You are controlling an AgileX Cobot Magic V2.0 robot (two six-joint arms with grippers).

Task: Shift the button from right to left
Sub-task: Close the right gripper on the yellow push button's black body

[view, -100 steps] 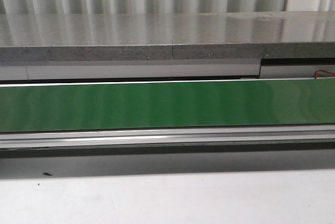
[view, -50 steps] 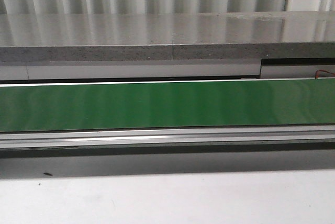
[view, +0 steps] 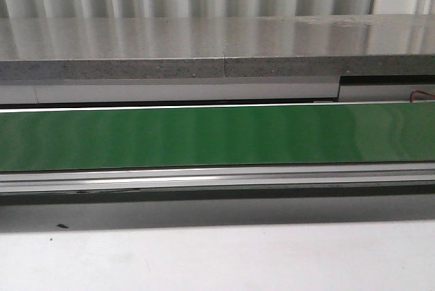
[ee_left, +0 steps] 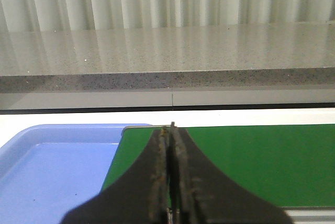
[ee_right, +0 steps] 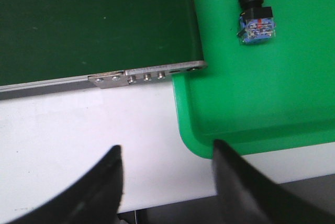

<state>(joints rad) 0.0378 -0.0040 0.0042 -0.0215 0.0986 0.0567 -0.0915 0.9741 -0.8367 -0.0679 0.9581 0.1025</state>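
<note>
The button (ee_right: 253, 9), with a yellow cap, black collar and blue-and-grey block, lies on its side in a green tray (ee_right: 272, 109) in the right wrist view. My right gripper (ee_right: 166, 150) is open and empty over the white table, well short of the button, beside the tray's near corner. My left gripper (ee_left: 171, 127) is shut and empty, its tips over the end of the green belt (ee_left: 251, 161) next to a blue tray (ee_left: 52, 166). Neither gripper nor the button shows in the front view.
The green conveyor belt (view: 217, 136) runs across the front view, with a grey stone ledge (view: 217, 46) behind it and the white table (view: 217, 257) in front. A metal bracket (ee_right: 149, 76) marks the belt's end beside the green tray.
</note>
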